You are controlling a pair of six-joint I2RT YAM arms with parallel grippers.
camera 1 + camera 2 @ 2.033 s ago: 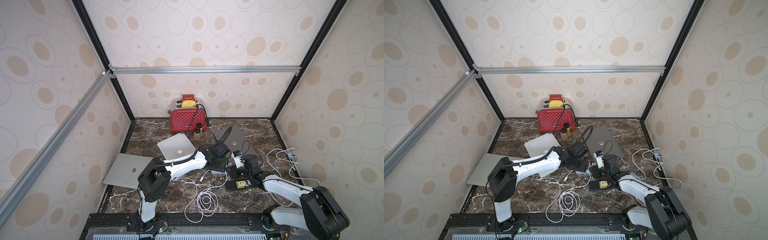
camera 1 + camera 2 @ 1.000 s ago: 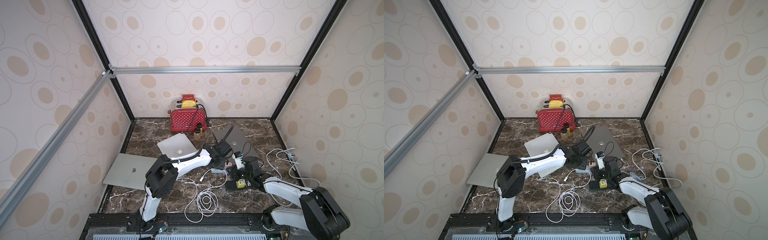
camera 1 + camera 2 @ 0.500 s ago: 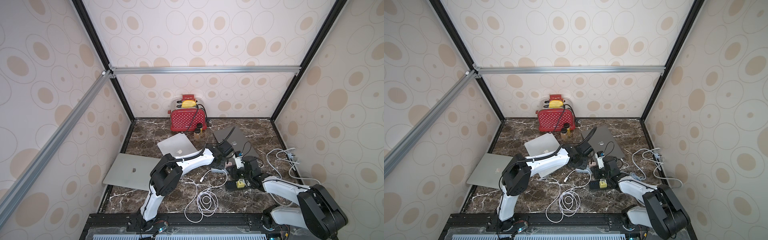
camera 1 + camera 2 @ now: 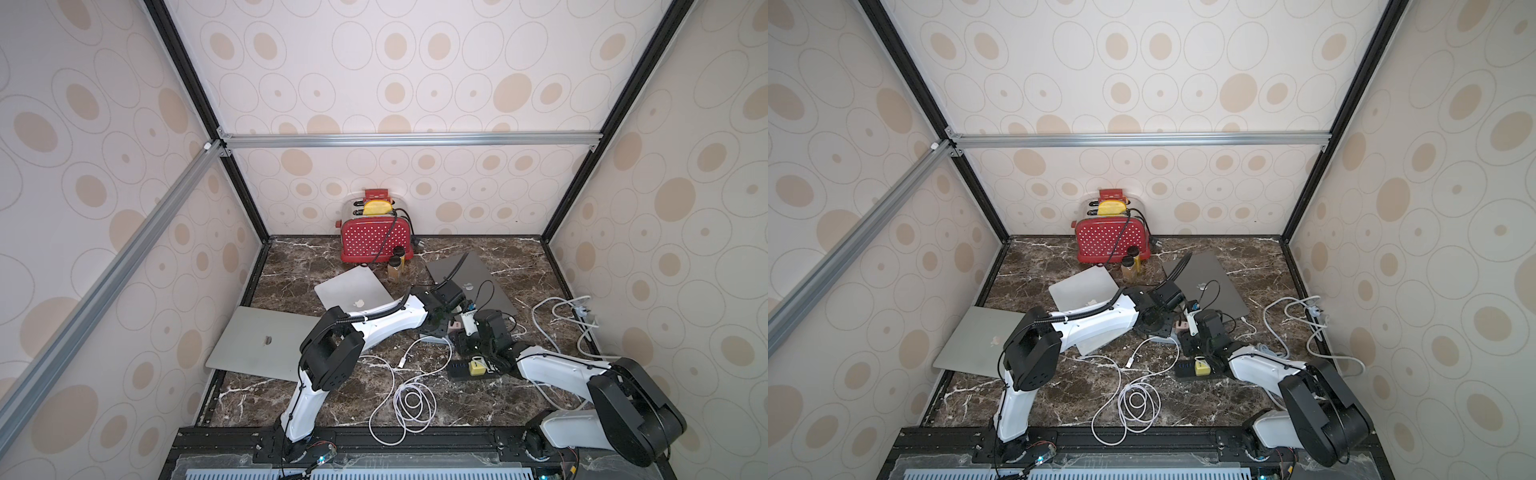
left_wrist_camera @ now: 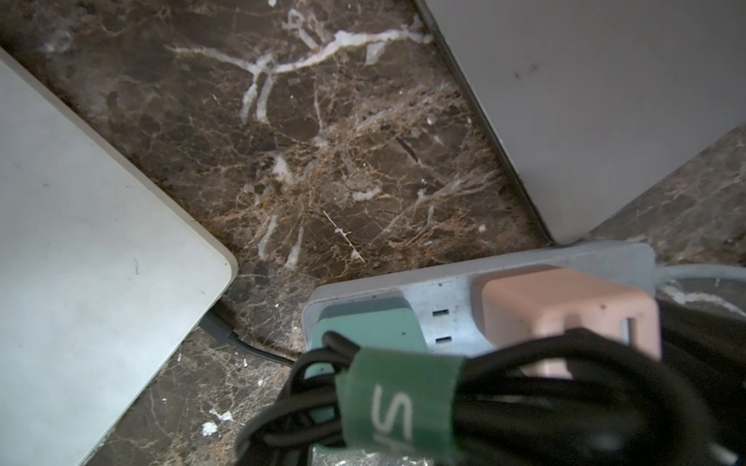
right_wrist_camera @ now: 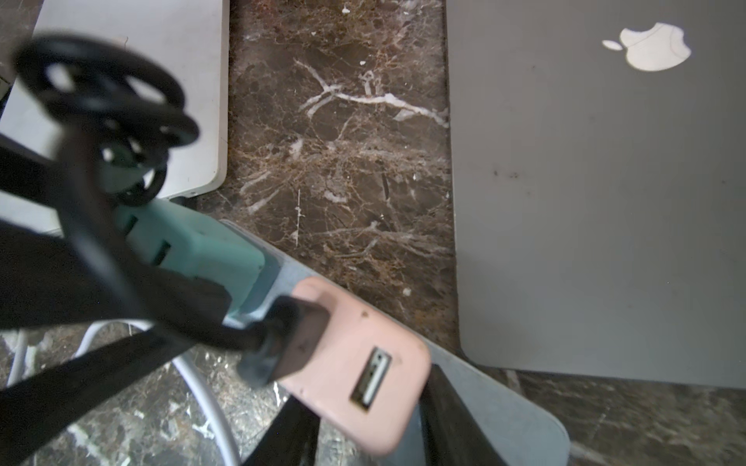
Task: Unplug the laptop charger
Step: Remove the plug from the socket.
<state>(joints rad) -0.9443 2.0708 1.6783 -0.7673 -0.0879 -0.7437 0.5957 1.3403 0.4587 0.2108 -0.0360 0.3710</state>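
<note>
Marble tabletop [image 4: 291, 399], centre: right gripper [image 6: 371, 387] jaws closing around pink charger [image 6: 355, 322] plugged into strip [image 5: 444, 290]; left gripper [image 4: 438, 326] alongside, jaw opening cannot be told.

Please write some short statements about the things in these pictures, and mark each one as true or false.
1. The toaster is blue. False: it is red.
2. A pink charger is plugged into the grey power strip. True.
3. The teal charger is unplugged. False: it sits in the grey power strip, beside the pink charger.
4. The dark laptop is closed. True.
5. A yellow plug sits in the black power strip. True.
</note>
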